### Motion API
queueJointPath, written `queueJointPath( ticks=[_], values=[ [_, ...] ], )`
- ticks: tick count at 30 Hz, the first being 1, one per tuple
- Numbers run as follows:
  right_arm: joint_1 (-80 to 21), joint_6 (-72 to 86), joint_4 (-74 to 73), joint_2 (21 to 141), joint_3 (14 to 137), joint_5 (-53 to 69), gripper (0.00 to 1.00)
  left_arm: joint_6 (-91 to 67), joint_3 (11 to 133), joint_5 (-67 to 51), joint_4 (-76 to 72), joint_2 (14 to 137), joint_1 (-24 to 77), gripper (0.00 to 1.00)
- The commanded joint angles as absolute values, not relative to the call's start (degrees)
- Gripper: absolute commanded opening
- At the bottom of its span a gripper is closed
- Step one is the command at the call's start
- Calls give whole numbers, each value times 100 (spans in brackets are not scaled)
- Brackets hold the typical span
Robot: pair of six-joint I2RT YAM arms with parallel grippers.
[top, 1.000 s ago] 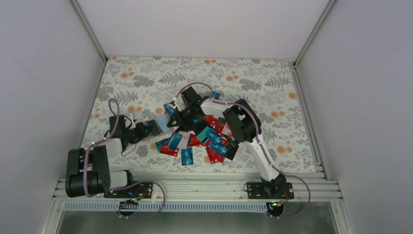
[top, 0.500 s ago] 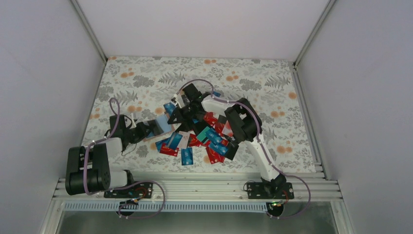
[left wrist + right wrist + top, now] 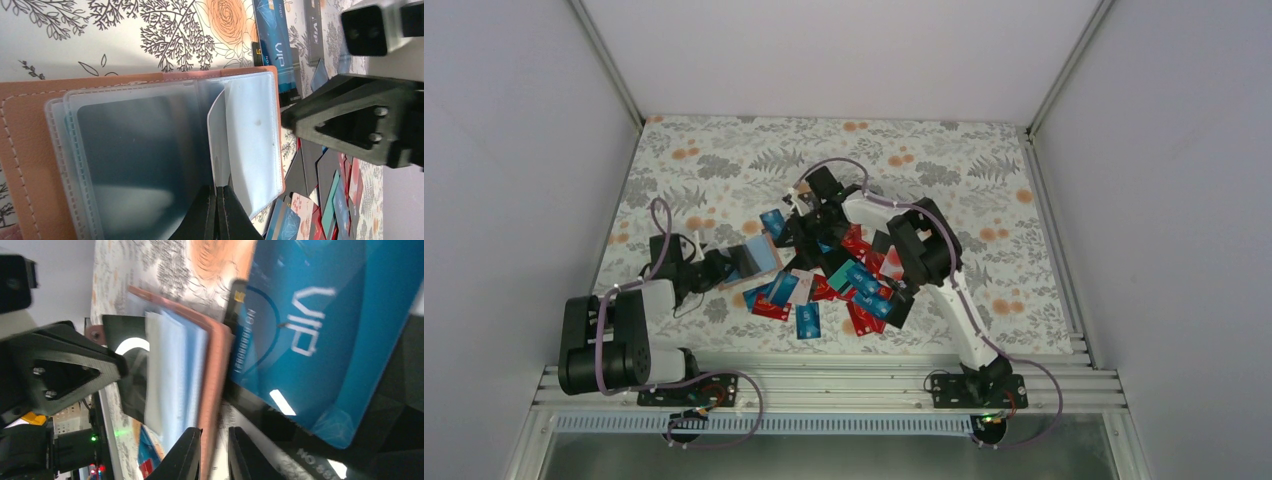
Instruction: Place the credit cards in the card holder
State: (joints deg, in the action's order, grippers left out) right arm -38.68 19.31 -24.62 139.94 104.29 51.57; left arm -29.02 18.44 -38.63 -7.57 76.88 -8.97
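Prep step, i.e. no card going in yet: left gripper [image 3: 216, 212] pinches a clear sleeve [image 3: 250, 140] of the card holder [image 3: 20, 150] lying open on the table [image 3: 100, 40], right gripper [image 3: 212, 457] seems to be closing on its brown edge, so next it prob. must fetch one of the credit cards [image 3: 864, 285].

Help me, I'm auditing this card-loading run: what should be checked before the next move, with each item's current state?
1. Open card holder, sleeves exposed: ok.
2. Grip of left pincer on clear sleeve: ok, shut.
3. Card in right pincer: not ok; only the holder's tan edge sits between its open fingers.
4. Empty pocket ready: cannot tell.
5. Free blue VIP card beside the holder: ok.
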Motion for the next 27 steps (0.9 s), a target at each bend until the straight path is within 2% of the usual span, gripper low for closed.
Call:
queueJointPath(
  ticks=[1, 27],
  values=[
    [-3901, 1855, -2498, 14334, 10552, 5125, 17, -2672, 1897, -3751, -554, 7810, -841, 2],
    [-3955, 1855, -2361, 14330, 10352, 5185, 13, -2613, 2317, -3577, -473, 8291, -333, 2]
  ],
)
